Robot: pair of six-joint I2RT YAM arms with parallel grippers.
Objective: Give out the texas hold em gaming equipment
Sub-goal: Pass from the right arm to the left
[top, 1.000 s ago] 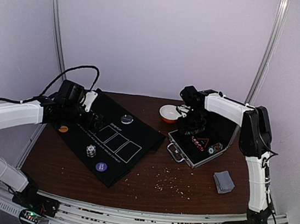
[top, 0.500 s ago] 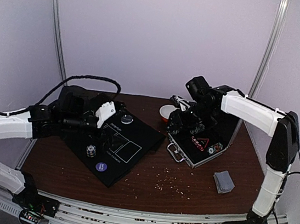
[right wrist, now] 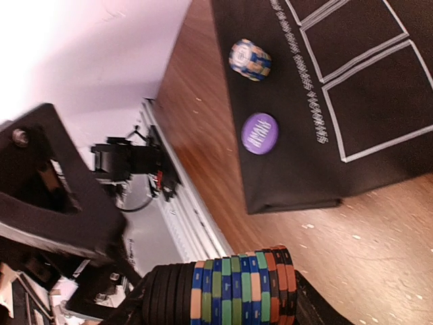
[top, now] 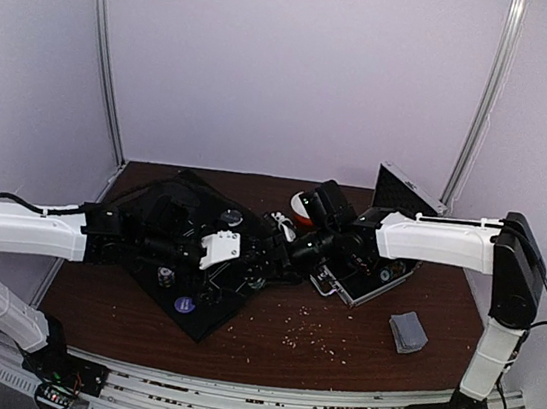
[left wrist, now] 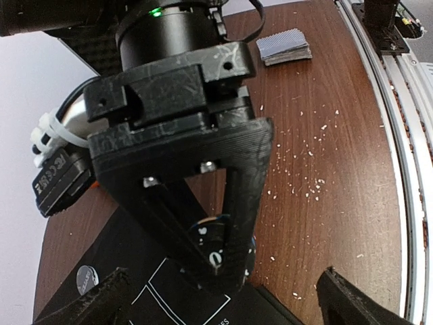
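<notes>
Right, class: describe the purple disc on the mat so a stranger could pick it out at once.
Find the black mat with white card outlines on the left of the table. Near its corner closest to the arm bases lies the purple disc, beside a striped chip stack. Unlike the stack, it is flat and purple, with white lettering.

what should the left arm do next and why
Probably ease the left gripper forward until its open fingers straddle the chip stack. The right gripper holds that stack above the black mat. The left wrist view shows it directly ahead of the open left fingers, which looks like a handover.
</notes>
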